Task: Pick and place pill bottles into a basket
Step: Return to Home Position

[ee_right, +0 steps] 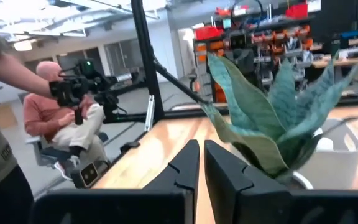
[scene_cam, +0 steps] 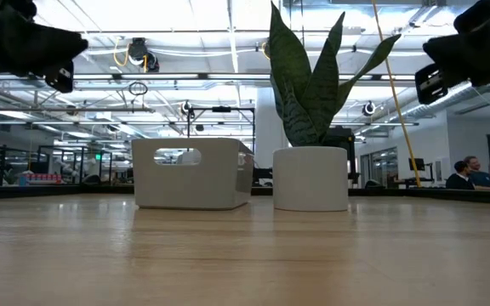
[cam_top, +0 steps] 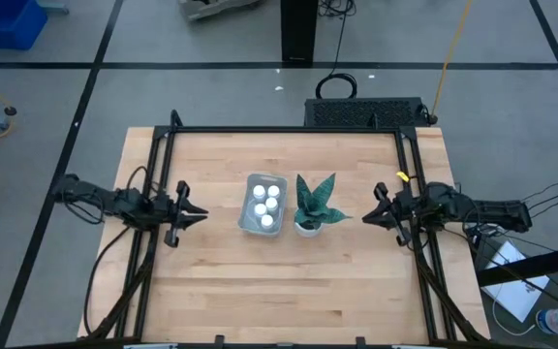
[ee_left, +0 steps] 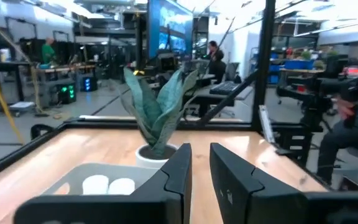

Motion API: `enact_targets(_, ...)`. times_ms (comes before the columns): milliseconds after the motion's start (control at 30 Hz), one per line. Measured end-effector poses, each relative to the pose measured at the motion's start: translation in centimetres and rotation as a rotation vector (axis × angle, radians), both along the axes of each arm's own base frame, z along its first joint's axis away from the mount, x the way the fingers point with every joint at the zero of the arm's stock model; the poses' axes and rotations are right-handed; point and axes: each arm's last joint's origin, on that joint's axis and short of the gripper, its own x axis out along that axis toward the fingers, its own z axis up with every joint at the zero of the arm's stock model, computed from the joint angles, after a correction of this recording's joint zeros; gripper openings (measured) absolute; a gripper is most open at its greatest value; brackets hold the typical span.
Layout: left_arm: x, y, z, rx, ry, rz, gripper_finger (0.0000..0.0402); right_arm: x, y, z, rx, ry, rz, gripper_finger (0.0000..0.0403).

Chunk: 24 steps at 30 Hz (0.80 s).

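Note:
The pale grey-blue basket (cam_top: 250,219) stands on the table's middle and also shows in the low view (scene_cam: 192,174). Several white pill bottles (cam_top: 266,204) stand upright inside it; two caps (ee_left: 109,184) show in the left wrist view. My left gripper (cam_top: 201,214) hovers left of the basket, pointing at it, slightly open and empty. My right gripper (cam_top: 367,217) hovers right of the plant pot, pointing at it, shut and empty. Both hang well above the tabletop in the low view, the left gripper (scene_cam: 62,68) and the right gripper (scene_cam: 432,81).
A small white pot with a green spiky plant (cam_top: 310,208) stands right beside the basket, between it and my right gripper. A black frame (cam_top: 289,129) borders the wooden table. People sit in the room beyond (ee_right: 55,124).

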Motion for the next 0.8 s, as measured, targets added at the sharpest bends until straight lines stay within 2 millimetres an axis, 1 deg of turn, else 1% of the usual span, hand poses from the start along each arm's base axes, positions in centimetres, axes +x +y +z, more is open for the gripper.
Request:
enact_targets(100,-0.2,0.1,0.0,0.038,0.001,0.009,0.0063,0.0,0.0,-0.2,-0.002,0.004,-0.005,0.0018)
enact_targets(167,-0.1,0.1,-0.5,0.046,0.039,0.020,0.0063,0.1,-0.2,-0.3,-0.001,0.016,-0.021,0.0018)
enact_targets(333,-0.2,-0.1,-0.7,0.059,0.061,-0.050,0.0063,0.1,-0.8,-0.3,-0.022,0.010,-0.106,0.0018)
enact_targets(533,0.0,0.2,-0.7,0.045,0.073,0.058,0.0063,0.1,-1.2,-0.3,-0.027,0.013,-0.154,0.0018)
enact_targets(800,0.0,0.3,-0.7,0.030,0.069,0.069,0.0063,0.0,-1.3,-0.1,-0.025,-0.005,-0.158,0.0017)
